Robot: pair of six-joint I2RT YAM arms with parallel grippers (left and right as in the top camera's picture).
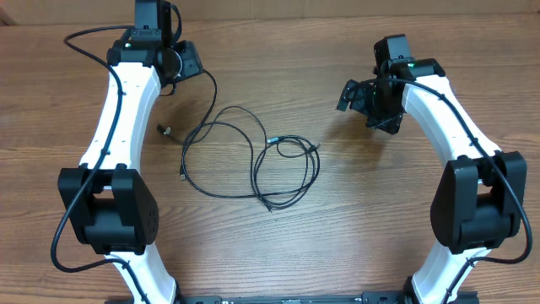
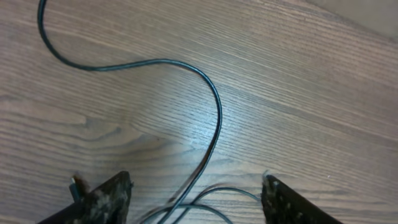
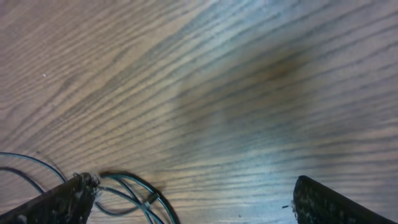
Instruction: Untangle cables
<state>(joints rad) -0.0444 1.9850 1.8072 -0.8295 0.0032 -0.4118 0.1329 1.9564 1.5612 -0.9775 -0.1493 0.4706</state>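
Cables (image 1: 256, 160) in loose overlapping loops at centre of wooden surface (image 1: 354, 211), between the arms. One strand trailing far-left, passing below left fingers (image 2: 106, 199): spread apart, gripping nothing. Right fingers (image 3: 59, 202) wide, empty, near loops' right edge.

Robotics lab bench. Evidence: bare wood-grain table (image 1: 354, 253), white-and-black left arm (image 1: 126, 101) and right arm (image 1: 443, 114) based at its near edge, black wiring (image 1: 56, 241) routed along both.

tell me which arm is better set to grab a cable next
Left, probably: a cable runs beneath the open left gripper, while the right gripper hangs open over the table, cables only at its side.
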